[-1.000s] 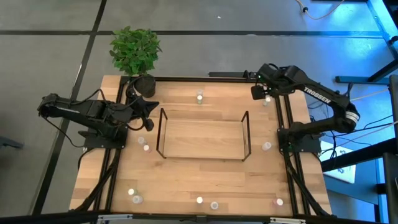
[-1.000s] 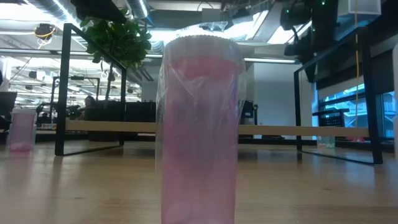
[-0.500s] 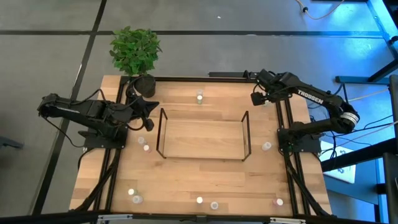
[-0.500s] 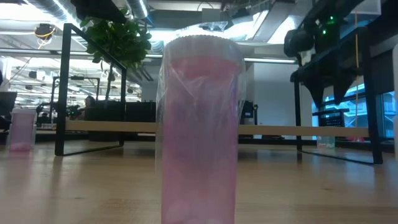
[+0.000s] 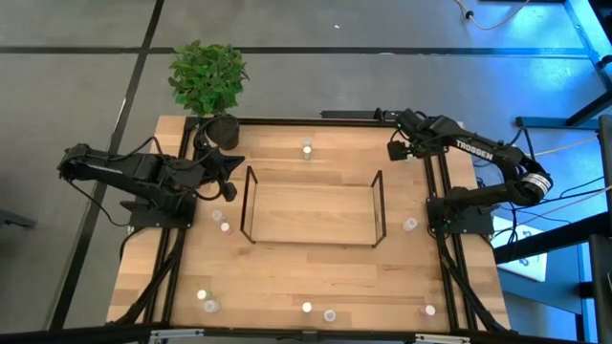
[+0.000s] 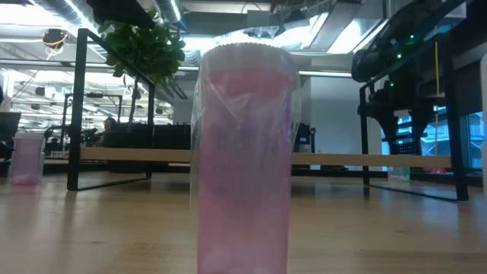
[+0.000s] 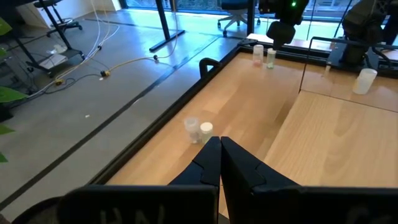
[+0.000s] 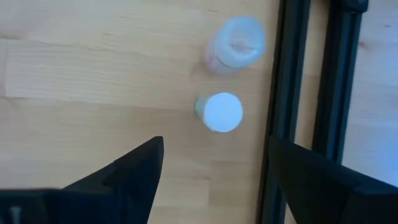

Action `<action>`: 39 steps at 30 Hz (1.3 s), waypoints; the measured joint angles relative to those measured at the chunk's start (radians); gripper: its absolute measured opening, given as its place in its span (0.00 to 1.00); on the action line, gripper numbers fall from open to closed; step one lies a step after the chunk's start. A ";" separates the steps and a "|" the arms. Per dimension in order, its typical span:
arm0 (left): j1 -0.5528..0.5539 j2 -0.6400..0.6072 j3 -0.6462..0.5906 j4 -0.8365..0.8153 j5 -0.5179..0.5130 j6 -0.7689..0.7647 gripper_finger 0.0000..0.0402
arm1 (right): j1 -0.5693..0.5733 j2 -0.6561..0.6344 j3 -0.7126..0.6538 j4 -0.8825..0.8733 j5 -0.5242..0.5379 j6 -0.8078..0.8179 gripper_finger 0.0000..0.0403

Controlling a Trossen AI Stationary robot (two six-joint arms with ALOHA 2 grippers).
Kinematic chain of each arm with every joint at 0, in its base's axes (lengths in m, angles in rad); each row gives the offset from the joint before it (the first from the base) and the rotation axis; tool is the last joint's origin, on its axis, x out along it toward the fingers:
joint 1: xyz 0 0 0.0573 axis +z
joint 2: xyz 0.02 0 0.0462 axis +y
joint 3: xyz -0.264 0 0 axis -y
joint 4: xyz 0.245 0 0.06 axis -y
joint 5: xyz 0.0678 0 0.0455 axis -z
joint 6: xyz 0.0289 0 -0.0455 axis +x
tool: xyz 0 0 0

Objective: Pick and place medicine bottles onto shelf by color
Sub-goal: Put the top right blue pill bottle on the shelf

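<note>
Small medicine bottles stand scattered on the table around the shelf (image 5: 311, 205), a raised wooden board between two black-rod end frames. My right gripper (image 8: 214, 168) is open and points down over the table's far right corner. Just beyond its fingertips stand a green-tinted bottle with a white cap (image 8: 222, 112) and a pinkish bottle (image 8: 235, 45), both upright and untouched. In the low view this gripper (image 6: 401, 131) hangs above the table. My left gripper (image 5: 234, 162) waits shut in the air left of the shelf, with two bottles (image 7: 199, 129) on the table ahead of it.
The black frame rail (image 8: 289, 93) runs right beside the two bottles. A potted plant (image 5: 208, 81) stands at the far left corner. More bottles stand along the near edge (image 5: 306, 308), at the far side (image 5: 307, 146) and right of the shelf (image 5: 410, 225). A pink bottle (image 6: 245, 152) fills the low view.
My right gripper has come down toward the two bottles at the far right corner, moving a little toward the table's near edge, and has stayed open. The bottles have not moved.
</note>
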 joint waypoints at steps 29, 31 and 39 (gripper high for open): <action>0.000 0.000 0.000 0.000 0.012 0.000 0.00 | -0.001 0.000 -0.105 0.142 0.062 0.019 0.72; 0.000 0.000 0.000 0.000 0.012 0.000 0.00 | -0.001 0.000 -0.105 0.142 0.062 0.027 0.72; 0.000 0.000 0.000 0.000 0.012 0.000 0.00 | -0.001 0.001 -0.110 0.149 0.067 0.026 0.72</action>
